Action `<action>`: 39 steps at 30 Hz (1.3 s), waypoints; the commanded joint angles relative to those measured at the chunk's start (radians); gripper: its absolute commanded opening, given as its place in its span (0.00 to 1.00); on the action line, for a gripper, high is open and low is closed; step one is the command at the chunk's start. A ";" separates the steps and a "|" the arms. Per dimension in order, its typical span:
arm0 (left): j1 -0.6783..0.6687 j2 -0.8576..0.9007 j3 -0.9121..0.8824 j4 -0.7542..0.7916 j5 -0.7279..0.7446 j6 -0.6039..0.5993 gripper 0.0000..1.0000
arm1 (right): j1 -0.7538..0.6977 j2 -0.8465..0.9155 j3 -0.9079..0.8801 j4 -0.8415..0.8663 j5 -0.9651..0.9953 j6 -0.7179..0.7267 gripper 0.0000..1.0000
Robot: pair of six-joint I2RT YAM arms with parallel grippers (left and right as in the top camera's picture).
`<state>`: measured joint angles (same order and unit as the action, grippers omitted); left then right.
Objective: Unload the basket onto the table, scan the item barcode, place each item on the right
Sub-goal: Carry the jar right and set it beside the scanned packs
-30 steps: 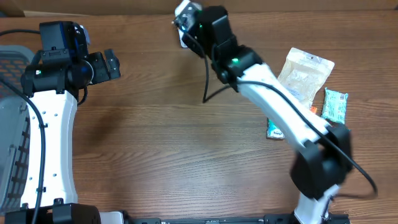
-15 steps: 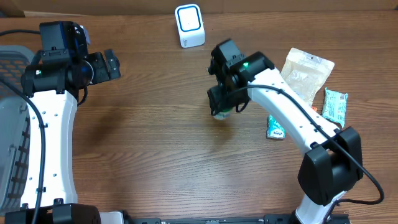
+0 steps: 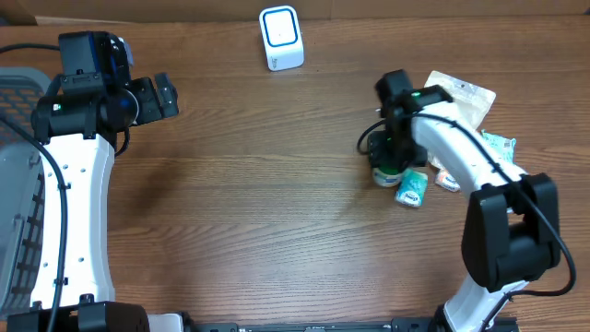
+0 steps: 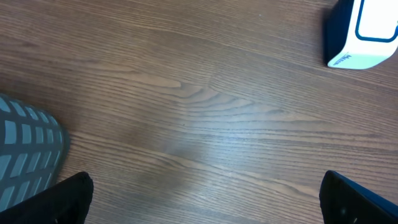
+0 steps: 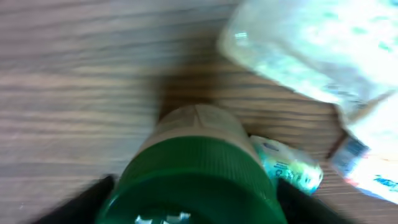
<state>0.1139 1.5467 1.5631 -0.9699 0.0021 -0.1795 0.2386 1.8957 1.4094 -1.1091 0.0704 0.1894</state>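
Note:
The item is a tan jar with a green lid [image 5: 193,177]. In the overhead view the jar [image 3: 387,174] stands on the table beside the pile at the right. My right gripper [image 3: 388,155] is directly over it, and its dark fingers [image 5: 87,202] flank the lid on both sides. Motion blur hides whether they touch it. No barcode shows. The white and blue scanner [image 3: 281,37] stands at the far edge and also shows in the left wrist view [image 4: 364,31]. My left gripper [image 3: 164,97] hangs open at the far left over bare wood [image 4: 205,199].
A clear pouch [image 3: 456,103] lies behind the jar. A teal packet [image 3: 412,189] touches the jar's right side, an orange and white packet [image 3: 447,181] sits beside it, and another teal packet [image 3: 498,152] lies further right. A grey basket [image 3: 18,184] sits at the left edge.
My right arm swung from the scanner at the far edge to the right, carrying the jar down to the pile of packets. The left arm has not moved.

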 commanded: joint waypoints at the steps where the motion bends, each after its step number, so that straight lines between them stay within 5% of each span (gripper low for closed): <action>1: 0.004 -0.004 0.012 0.002 -0.012 0.016 1.00 | -0.040 -0.003 0.000 0.013 -0.036 0.024 1.00; 8: 0.004 -0.004 0.012 0.002 -0.012 0.016 1.00 | -0.042 -0.051 0.134 -0.069 -0.118 0.016 1.00; 17: 0.004 -0.004 0.012 0.002 -0.012 0.016 1.00 | 0.056 -0.396 0.386 -0.261 -0.241 0.024 1.00; 26: 0.004 -0.004 0.012 0.002 -0.012 0.016 1.00 | 0.074 -0.658 0.389 -0.274 -0.327 0.024 1.00; 35: 0.003 -0.004 0.012 0.002 -0.012 0.016 1.00 | 0.074 -0.713 0.378 -0.426 -0.202 -0.008 1.00; 39: 0.004 -0.004 0.012 0.002 -0.012 0.016 1.00 | 0.070 -0.724 0.269 -0.354 -0.206 -0.039 1.00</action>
<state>0.1139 1.5467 1.5631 -0.9699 0.0021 -0.1799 0.3099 1.1919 1.7641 -1.5269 -0.1551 0.1902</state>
